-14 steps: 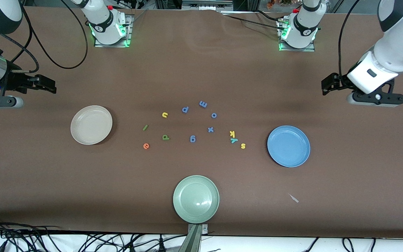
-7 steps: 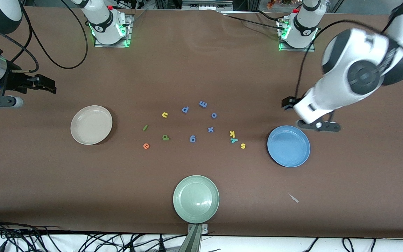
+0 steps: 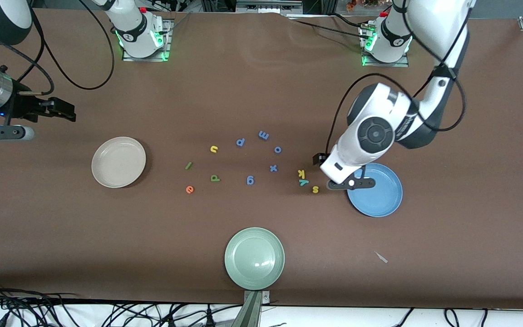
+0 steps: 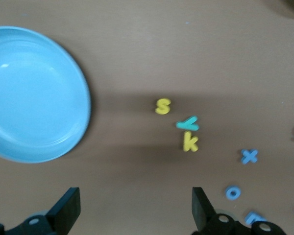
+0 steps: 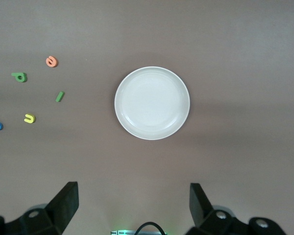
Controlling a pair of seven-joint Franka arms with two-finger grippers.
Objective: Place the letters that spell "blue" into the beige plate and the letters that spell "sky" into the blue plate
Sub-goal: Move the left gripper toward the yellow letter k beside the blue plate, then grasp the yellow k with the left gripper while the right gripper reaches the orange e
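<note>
Left gripper: it is mine, and it hangs in the air over the table, between the blue plate and the three "sky" letters. Its fingers stand wide apart and hold nothing.
Right gripper: it waits at the right arm's end of the table, over bare table farther from the front camera than the beige plate. Its fingers are spread, with nothing between them.
Blue plate: it lies on the table toward the left arm's end. My left arm covers a part of its rim in the front view. No letter is in it.
Beige plate: it lies toward the right arm's end of the table, and no letter is in it.
Yellow s: on the table, nearest of the three to the blue plate.
Teal y: just beside the s, touching or almost touching the k.
Yellow k: just beside the y, a little farther from the front camera.
Yellow u: on the table, between the two plates.
Green l: near the u, tilted.
Olive b: it reads like a p, near the l.
Orange e: nearest to the front camera of these four.
Blue letters: five of them lie scattered between the two groups.
Pale green plate: at the table edge nearest to the front camera.
</note>
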